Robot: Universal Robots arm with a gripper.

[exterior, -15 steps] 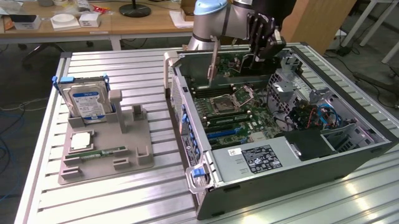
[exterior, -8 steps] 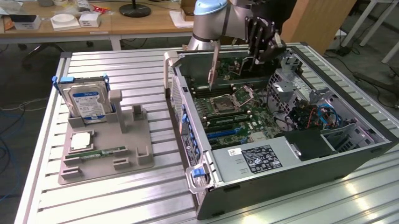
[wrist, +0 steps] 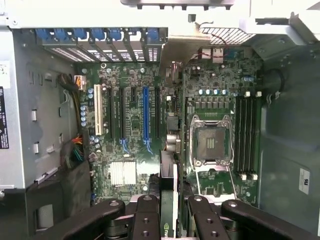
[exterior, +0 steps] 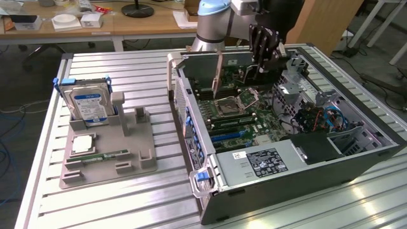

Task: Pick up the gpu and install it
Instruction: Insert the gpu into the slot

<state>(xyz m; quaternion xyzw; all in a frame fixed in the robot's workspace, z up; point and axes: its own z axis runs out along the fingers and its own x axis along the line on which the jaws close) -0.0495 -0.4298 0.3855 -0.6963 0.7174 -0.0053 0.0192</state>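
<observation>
The gpu [wrist: 169, 187] is found pinched between the two black finger pads [wrist: 146, 220] of the gripper [wrist: 170, 222]. It is held above the open computer case [exterior: 286, 195] and clear of the green motherboard [wrist: 130, 145]. In the wrist view it is presented edge-on, as a thin dark strip with a green-lettered patch near the pads. Its silvery metal end bracket is noted at the far end, blurred, toward the blue-tabbed rear openings of the case. In the exterior view the gpu [exterior: 235, 62] is seen broadside beside the gripper [exterior: 267, 57], over the rear part of the case. The bracket appears there as a pale upright strip, and surface detail of the card cannot be made out. Its connector edge is hidden, and its alignment with any slot cannot be judged. Beneath it a row of long narrow expansion slots [wrist: 145, 112] is recorded: black plastic, with one blue and one white. A square metal-framed processor socket [wrist: 211, 141] and a finned silver heat sink [wrist: 122, 173] are also noted. On the ribbed aluminium table [exterior: 127, 210], well apart from the case, a grey moulded holder [exterior: 137, 157] carries an upright boxy hard drive [exterior: 91, 106] with a blue-white label. A slim green memory stick [exterior: 105, 156] stands on its long edge in the same holder.
</observation>
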